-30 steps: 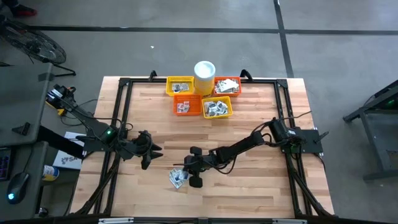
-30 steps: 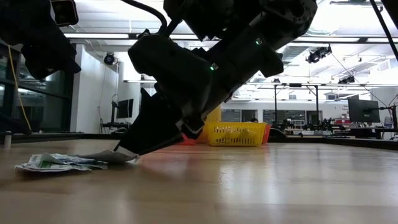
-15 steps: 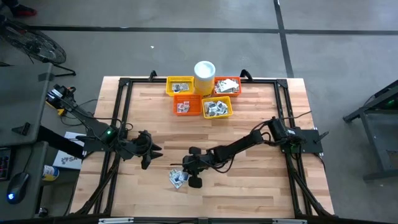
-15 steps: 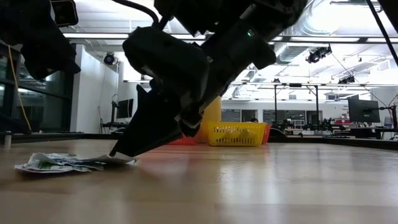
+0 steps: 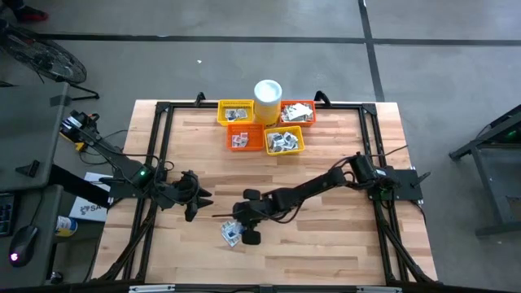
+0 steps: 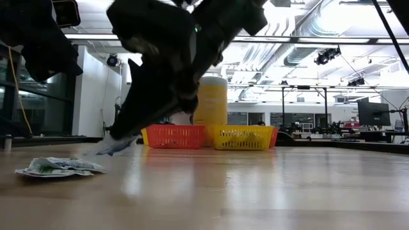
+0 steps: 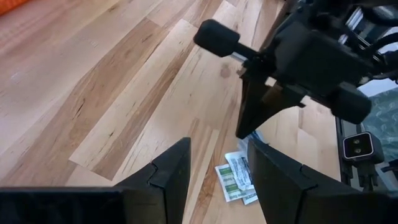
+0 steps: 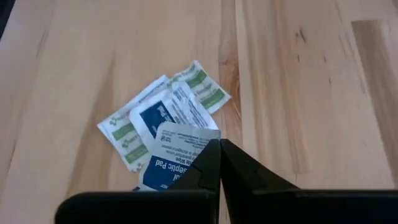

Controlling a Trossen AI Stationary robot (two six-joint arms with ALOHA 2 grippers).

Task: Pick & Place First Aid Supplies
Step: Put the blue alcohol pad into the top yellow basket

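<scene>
right tool (image 6: 118, 142) has lifted since a sec ago: was nosed down at the pile (image 5: 232, 234), now up off the counter (image 5: 326, 244) w/ a sachet (image 8: 171, 158) pinched, fingers fully closed on its edge. means pick's done, carry to the left tool for a handover comes next i'd say. sachet hangs just above the pile, long axis sloping down away from the tips, printed face to the wrist cam. left tool (image 5: 198, 203) waits nearby, open, holding nothing
</scene>
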